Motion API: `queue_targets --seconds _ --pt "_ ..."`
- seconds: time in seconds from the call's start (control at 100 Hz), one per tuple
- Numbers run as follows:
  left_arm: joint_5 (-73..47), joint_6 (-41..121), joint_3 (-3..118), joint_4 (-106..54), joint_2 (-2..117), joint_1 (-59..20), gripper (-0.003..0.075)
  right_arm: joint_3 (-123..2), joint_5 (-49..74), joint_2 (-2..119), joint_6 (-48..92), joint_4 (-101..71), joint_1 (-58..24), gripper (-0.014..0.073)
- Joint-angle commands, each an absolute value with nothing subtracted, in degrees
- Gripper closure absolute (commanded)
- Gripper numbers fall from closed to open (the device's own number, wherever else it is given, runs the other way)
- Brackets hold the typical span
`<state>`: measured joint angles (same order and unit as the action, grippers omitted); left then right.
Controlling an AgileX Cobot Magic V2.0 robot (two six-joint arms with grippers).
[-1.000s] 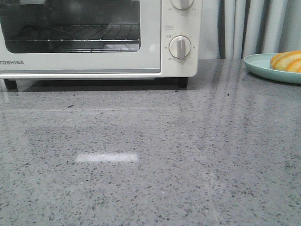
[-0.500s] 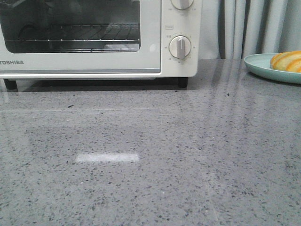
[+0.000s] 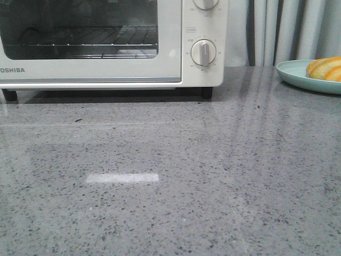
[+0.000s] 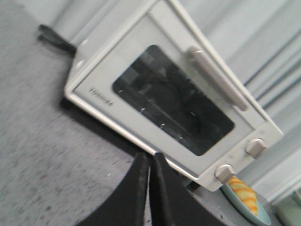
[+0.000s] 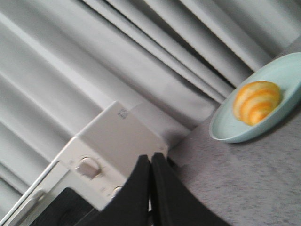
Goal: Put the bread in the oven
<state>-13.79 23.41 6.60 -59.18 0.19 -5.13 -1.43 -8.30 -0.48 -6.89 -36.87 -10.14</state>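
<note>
Oven (image 3: 106,42) door shut. Bread (image 3: 325,69) on plate (image 3: 295,74) at 3 o'clock of it. Left tool (image 4: 149,162) and right tool (image 5: 150,165) both pressed together, holding nothing.

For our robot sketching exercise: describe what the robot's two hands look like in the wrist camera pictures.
Both look alike. The left hand and the right hand each show two black, smooth, tapering fingers ending in narrow tips. No cables, markings or labels show on them. The arms are out of view.
</note>
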Motion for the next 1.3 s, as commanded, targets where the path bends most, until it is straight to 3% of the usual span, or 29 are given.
queue_targets --seconds 0.0,0.17,0.3,0.56,0.97,1.29 --pt "-16.33 32.35 14.41 -60.33 4.18 -5.10 0.0742 -7.48 -5.29 0.63 -6.95 -26.62 -10.14 0.0644" --pt "-24.54 48.21 27.99 -60.24 19.81 -5.10 0.0742 -16.94 12.26 4.45 -6.84 -6.69 -10.22 0.0644" --pt "-28.83 54.05 37.67 -60.49 32.52 -5.21 0.0741 -20.85 12.97 9.29 -6.84 2.04 -10.22 0.0644" --pt "-26.60 58.04 51.32 -60.26 50.15 -11.22 0.0742 -23.04 12.97 15.28 -6.84 2.88 -10.22 0.0644" --pt "-15.04 62.34 57.66 -59.97 63.59 -15.19 0.0741 -23.04 20.40 15.38 -6.84 2.27 -10.22 0.0644" --pt "-14.66 62.34 57.54 -57.74 67.41 -15.19 0.0742 -23.04 20.88 15.38 -6.84 0.32 -10.66 0.0644"
